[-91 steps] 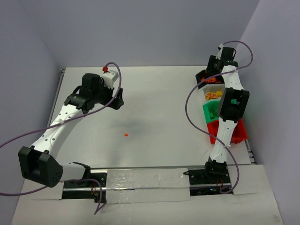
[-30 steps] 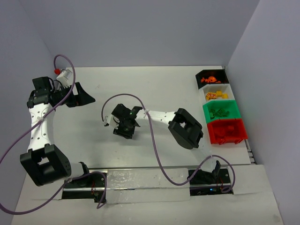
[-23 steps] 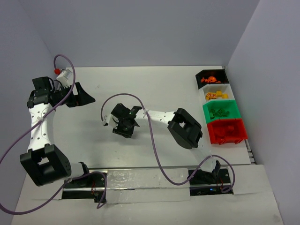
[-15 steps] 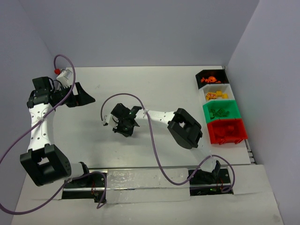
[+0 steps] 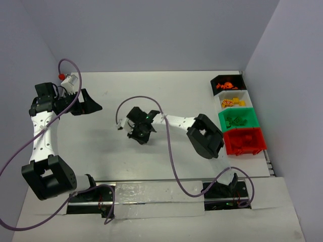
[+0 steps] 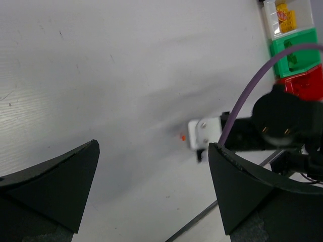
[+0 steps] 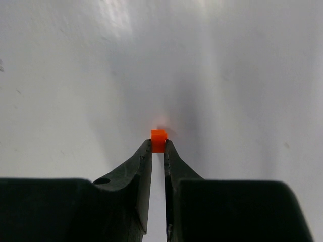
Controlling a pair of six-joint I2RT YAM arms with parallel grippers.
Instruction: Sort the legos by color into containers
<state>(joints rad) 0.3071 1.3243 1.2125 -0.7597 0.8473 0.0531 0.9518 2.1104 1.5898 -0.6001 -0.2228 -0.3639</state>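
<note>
Right hand pinches orange lego at very tips; lift slowly, steady squeeze, to black bin. Left hand wide.

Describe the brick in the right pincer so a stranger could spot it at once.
Start at the white table, left of the row of bins, where the right pincer reaches to mid-table. A tiny orange brick sits pinched between its tips. No other brick shows outside the bins.
</note>
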